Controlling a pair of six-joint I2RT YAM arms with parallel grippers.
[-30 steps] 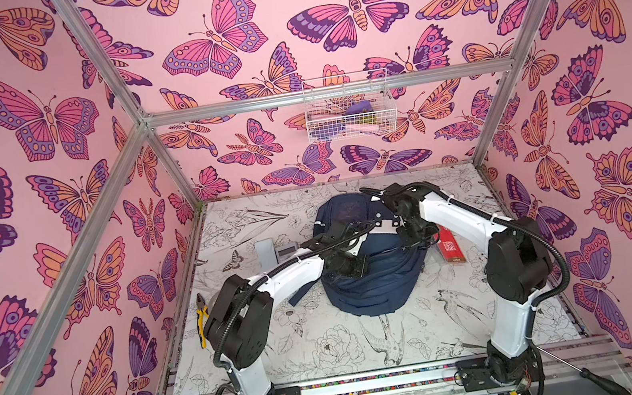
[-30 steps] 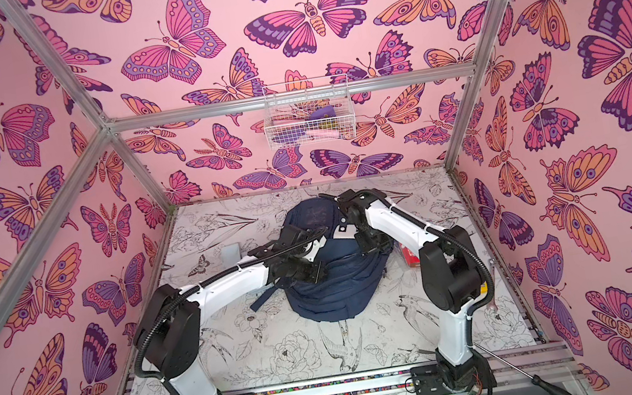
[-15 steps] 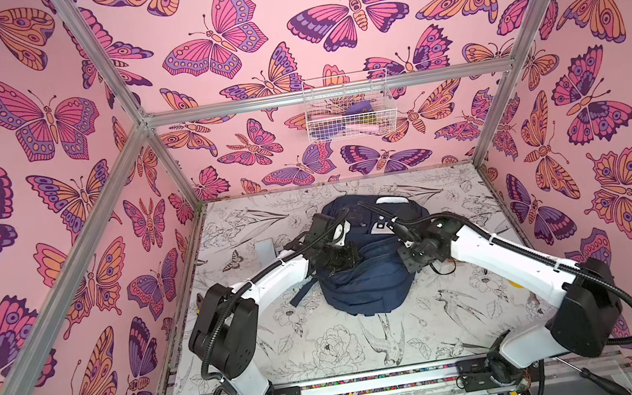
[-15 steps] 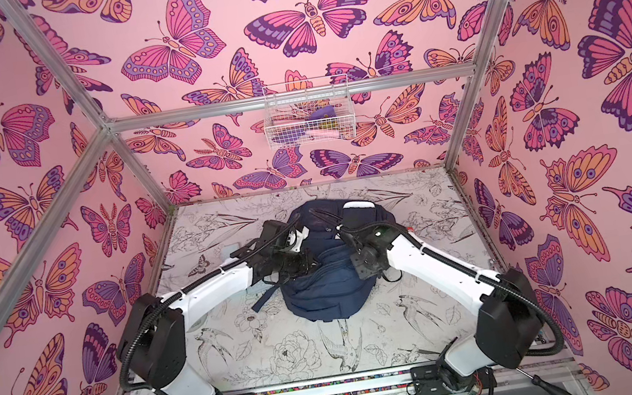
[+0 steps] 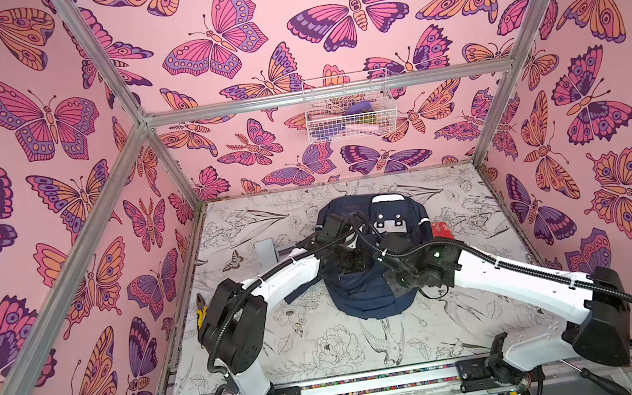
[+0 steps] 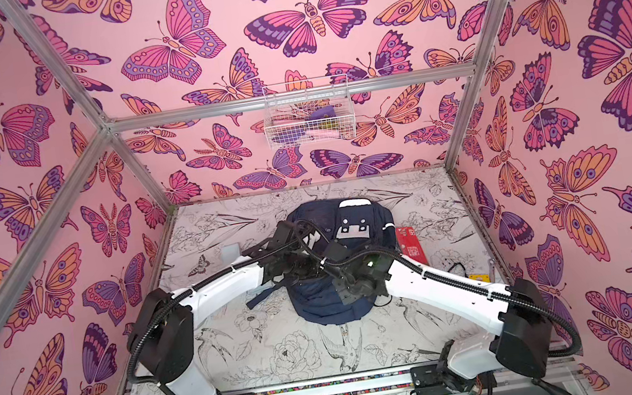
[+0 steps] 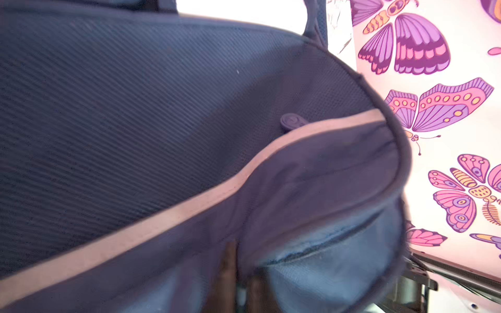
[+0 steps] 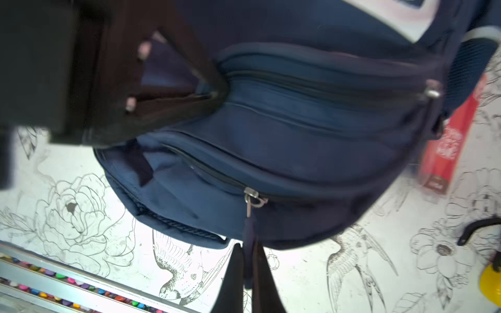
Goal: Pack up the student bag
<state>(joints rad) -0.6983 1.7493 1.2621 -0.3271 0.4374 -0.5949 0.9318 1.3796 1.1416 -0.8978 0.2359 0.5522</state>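
The student bag [image 5: 366, 300] [image 6: 322, 311], a navy backpack with a white patch, lies mid-table in both top views. My left gripper [image 5: 351, 263] [image 7: 242, 260] presses into the fabric on its upper left side, below a pale stripe [image 7: 151, 230]. Its jaws stand slightly apart with a narrow gap and nothing clearly gripped. My right gripper [image 5: 396, 290] [image 8: 249, 271] sits at the bag's front right edge. It is shut on the dark fabric zipper pull [image 8: 249, 230] of the front pocket, just below the metal slider [image 8: 253, 196].
A red box [image 5: 442, 230] [image 8: 447, 146] lies against the bag's right side. A grey flat piece [image 5: 265, 252] and yellow-handled pliers [image 5: 201, 311] lie at the left. A yellow item [image 6: 480, 277] and black cable [image 6: 454, 267] sit at the right. A wire basket [image 5: 348, 112] hangs on the back wall.
The right gripper has drawn back toward the table's front with the zipper pull, its arm stretching out low. The left gripper's jaws have parted a little. The bag is more bunched up.
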